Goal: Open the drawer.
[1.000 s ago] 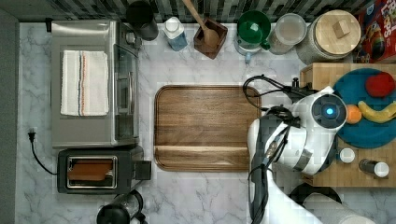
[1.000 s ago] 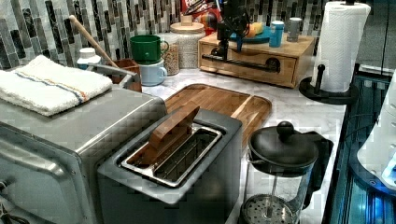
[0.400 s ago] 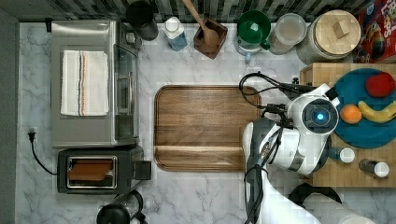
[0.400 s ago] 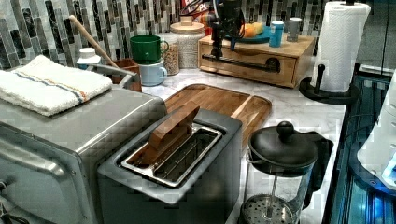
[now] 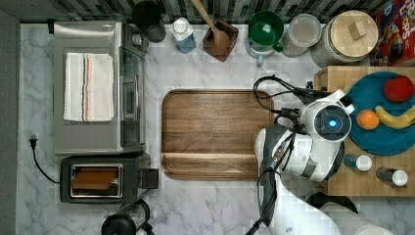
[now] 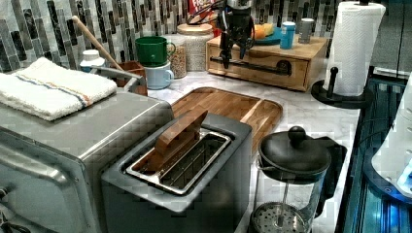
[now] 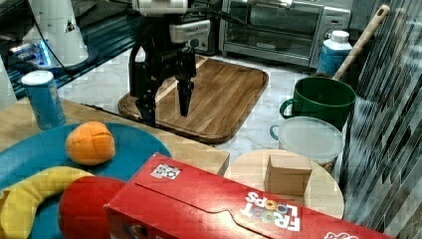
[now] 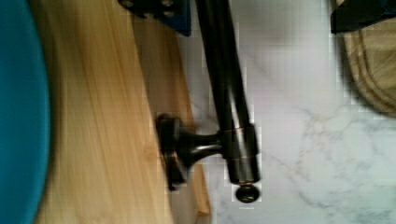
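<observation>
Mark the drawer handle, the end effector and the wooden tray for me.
drawer handle (image 8: 229,93): wrist view, on the black bar above its mount.
end effector (image 7: 165,107): right view, midway between the two black fingertips.
wooden tray (image 5: 215,129): top view, on the bare middle of its dark surface.

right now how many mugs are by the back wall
2, stacked against the tiled wall: a green mug sitting on top of a light blue mug, between the wooden spoon holder and the lidded glass jar. Others may be hidden behind the appliances.
</observation>
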You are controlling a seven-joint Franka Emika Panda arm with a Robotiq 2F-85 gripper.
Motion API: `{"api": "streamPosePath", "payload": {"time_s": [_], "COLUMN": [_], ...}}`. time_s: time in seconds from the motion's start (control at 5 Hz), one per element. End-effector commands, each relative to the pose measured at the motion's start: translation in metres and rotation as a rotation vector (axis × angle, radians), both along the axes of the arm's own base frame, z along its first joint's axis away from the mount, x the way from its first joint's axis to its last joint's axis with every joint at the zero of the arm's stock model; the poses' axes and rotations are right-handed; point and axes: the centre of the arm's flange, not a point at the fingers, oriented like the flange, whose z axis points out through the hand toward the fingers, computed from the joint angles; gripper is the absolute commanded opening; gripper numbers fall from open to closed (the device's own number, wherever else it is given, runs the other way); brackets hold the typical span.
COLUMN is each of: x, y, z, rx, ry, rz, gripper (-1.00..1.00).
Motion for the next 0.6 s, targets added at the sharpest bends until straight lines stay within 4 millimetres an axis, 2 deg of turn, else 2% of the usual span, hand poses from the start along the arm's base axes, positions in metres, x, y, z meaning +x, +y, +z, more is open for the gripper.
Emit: {"api": "streamPosePath", "payload": {"time_s": [0.2,0.4,0.6], "x": [0.01,0.013,0.025], "y": [0.052,0.081,0.105], "z": [0.012,0.012,0.003], "rx": [-0.013,0.006,0.049], "ry": [0.014,0.029,0.039], "rz": [0.012,0.034,0.104], "gripper": [1.0,1.0,1.0]}}
